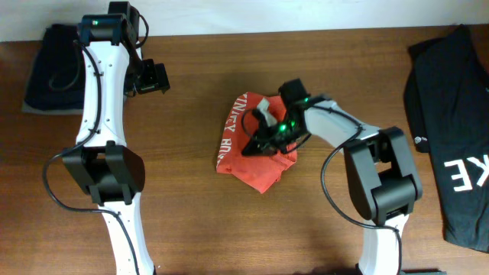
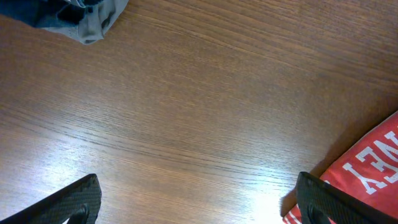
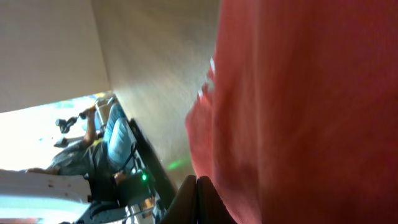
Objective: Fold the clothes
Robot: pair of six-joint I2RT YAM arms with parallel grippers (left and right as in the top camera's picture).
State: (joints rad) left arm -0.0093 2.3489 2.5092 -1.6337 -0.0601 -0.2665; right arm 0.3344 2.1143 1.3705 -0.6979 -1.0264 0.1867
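The clothes, a red-orange T-shirt [image 1: 258, 173] with white lettering, lie crumpled in the middle of the wooden table. My right gripper [image 1: 265, 140] sits low over the middle of the heap. In the right wrist view its jaws [image 3: 198, 186] are pressed together, with the red cloth [image 3: 298, 93] bulging right against the tips and filling the right half of the frame, but the jaws seem empty. My left gripper [image 1: 153, 77] hovers over bare wood to the shirt's upper left. It is wide open [image 2: 199, 202] and holds nothing. A lettered corner of the shirt [image 2: 373, 165] lies just beyond its right finger.
A black T-shirt [image 1: 451, 130] with large white letters covers the table's right end. Dark folded garments [image 1: 52, 69] lie at the back left corner, and their edge [image 2: 81, 15] shows at the top of the left wrist view. Bare wood lies between the shirt and both piles.
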